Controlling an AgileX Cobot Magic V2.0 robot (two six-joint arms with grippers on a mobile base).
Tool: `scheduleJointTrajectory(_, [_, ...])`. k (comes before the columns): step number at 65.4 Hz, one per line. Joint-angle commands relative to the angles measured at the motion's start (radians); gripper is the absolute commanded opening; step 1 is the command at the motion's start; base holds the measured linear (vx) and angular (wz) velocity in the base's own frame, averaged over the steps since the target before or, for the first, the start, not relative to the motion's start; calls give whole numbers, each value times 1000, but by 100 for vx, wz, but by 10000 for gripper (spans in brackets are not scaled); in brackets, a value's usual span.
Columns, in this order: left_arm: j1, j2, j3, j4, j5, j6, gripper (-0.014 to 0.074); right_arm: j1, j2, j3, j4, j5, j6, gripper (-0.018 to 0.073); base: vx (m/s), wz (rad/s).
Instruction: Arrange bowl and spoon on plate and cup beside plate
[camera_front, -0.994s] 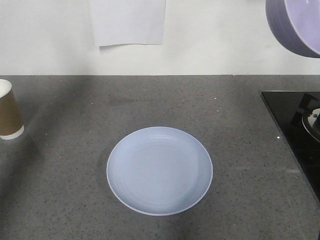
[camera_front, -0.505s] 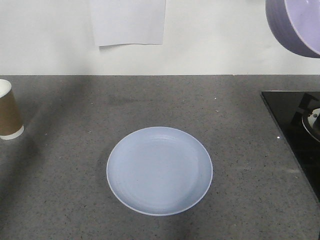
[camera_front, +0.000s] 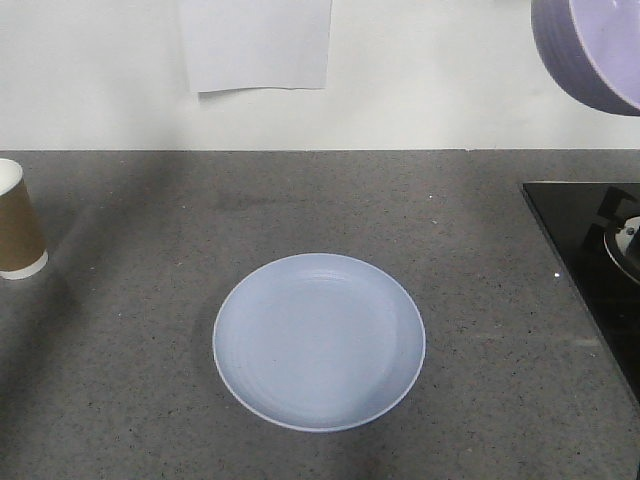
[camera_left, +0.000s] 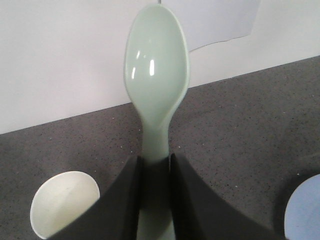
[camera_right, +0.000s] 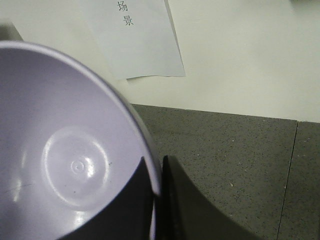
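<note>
The pale blue plate (camera_front: 319, 341) lies bare in the middle of the counter; its edge shows at the lower right of the left wrist view (camera_left: 305, 212). The brown cup (camera_front: 17, 232) stands upright at the far left, its white inside showing (camera_left: 62, 207). My left gripper (camera_left: 156, 165) is shut on the handle of the mint spoon (camera_left: 157, 65), scoop pointing away. My right gripper (camera_right: 159, 172) is shut on the rim of the lavender bowl (camera_right: 65, 150), which hangs tilted high at the upper right (camera_front: 590, 50). Neither arm shows in the front view.
A black glass cooktop (camera_front: 590, 250) with a burner lies at the right edge of the counter. A white paper sheet (camera_front: 256, 45) is stuck to the back wall.
</note>
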Motion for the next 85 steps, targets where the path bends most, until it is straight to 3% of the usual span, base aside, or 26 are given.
scheduleJointTrajectory(1, [-4, -23, -27, -13, -67, -7, -6, -4, -25, -29, 65, -33, -8, -6, 0, 0])
scheduleJointTrajectory(29, [-4, -23, -27, -13, -67, -7, -6, -4, -23, -29, 81, -76, -8, -6, 0, 0])
scheduleJointTrajectory(37, [-4, -23, -27, -13, -67, -7, -6, 0, -5, -29, 172, -64, -44, -6, 0, 0])
scheduleJointTrajectory(45, [-4, -23, -27, -13, -67, -7, -6, 74, 33, -29, 272, -26, -150, -6, 0, 0])
scheduleJointTrajectory(46, [-4, -23, -27, -13, -67, -7, -6, 269, 112, -29, 226, -15, -170, -6, 0, 0])
scheduleJointTrajectory(57, [-4, -23, -27, -13, -67, -7, -6, 489, 206, -29, 13, -30, -168, -6, 0, 0])
scheduleJointTrajectory(70, [-4, -23, -27, -13, -67, -7, -6, 638, 324, -29, -230, -36, -48, -6, 0, 0])
scheduleJointTrajectory(85, [-4, -23, -27, -13, -67, -7, -6, 710, 431, -29, -360, -32, -41, -6, 0, 0])
